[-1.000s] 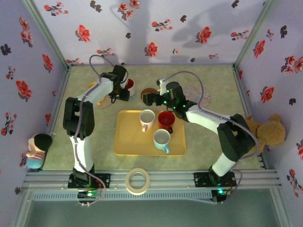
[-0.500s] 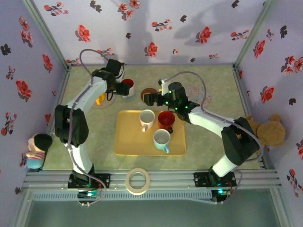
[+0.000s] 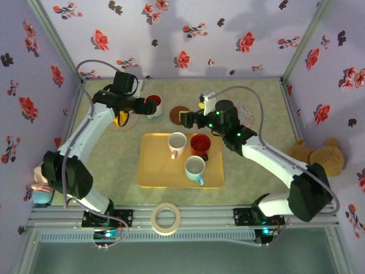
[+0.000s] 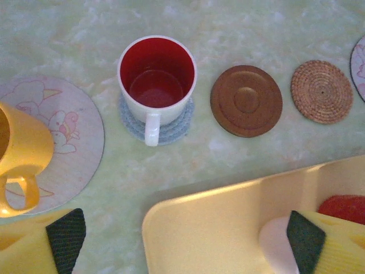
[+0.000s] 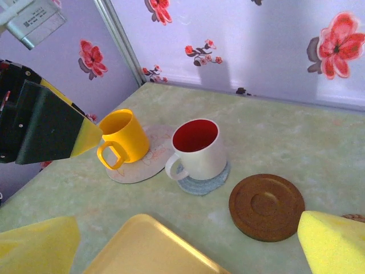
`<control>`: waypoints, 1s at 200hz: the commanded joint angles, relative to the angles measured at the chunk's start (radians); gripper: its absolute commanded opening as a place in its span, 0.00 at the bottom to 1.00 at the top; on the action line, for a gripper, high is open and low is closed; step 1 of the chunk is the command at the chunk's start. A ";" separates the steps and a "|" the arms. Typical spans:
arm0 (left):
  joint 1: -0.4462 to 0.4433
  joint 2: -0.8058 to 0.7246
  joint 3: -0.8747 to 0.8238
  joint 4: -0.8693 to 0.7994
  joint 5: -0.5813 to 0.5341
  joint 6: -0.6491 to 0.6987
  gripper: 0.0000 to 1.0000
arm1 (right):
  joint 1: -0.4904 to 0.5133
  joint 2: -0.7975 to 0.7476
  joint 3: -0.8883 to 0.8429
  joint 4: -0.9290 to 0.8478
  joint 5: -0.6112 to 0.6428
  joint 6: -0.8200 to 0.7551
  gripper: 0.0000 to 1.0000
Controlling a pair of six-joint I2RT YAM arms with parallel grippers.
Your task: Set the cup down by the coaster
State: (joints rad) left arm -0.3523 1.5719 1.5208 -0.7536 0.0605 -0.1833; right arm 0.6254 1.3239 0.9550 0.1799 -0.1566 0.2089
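The left gripper (image 4: 185,237) has its jaws spread wide with nothing between them, its two dark-padded fingers (image 4: 65,233) at either side of the wrist view. Straight ahead of that gap and apart from both fingers stands the white cup (image 4: 157,80), red inside and upright, with its handle turned back toward the gripper. It sits on the grey coaster (image 4: 171,128), whose rim shows around its base. Off to one side of it is a yellow cup (image 4: 20,154) on a pale printed coaster (image 4: 68,131). To the other side a brown coaster (image 4: 246,100) and a woven coaster (image 4: 321,91) lie bare. A corner of the yellow tray (image 4: 217,228) lies directly under the fingers. The right gripper (image 5: 188,245) is likewise wide apart and holds nothing. The white cup stands ahead of it, beyond the tray's corner, with the brown coaster nearer to one yellow fingertip.
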 commanded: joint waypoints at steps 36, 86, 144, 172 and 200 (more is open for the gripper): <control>-0.037 -0.131 -0.117 0.025 0.027 0.032 1.00 | -0.007 -0.175 -0.064 -0.189 0.044 -0.070 0.99; -0.111 -0.226 -0.236 0.077 0.021 0.053 1.00 | -0.006 -0.284 -0.107 -0.298 0.045 -0.084 0.99; -0.213 -0.285 -0.344 0.104 -0.001 0.061 1.00 | -0.004 -0.377 -0.146 -0.393 0.026 -0.069 0.99; -0.257 -0.294 -0.382 0.109 -0.020 0.070 1.00 | -0.006 -0.425 -0.171 -0.438 0.026 -0.058 0.99; -0.299 -0.302 -0.416 0.131 -0.033 0.047 0.99 | -0.004 -0.474 -0.203 -0.470 0.033 -0.042 0.99</control>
State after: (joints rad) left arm -0.6209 1.2999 1.1320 -0.6575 0.0528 -0.1425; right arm 0.6254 0.8925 0.7803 -0.2394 -0.1310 0.1497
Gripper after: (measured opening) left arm 0.996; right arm 0.993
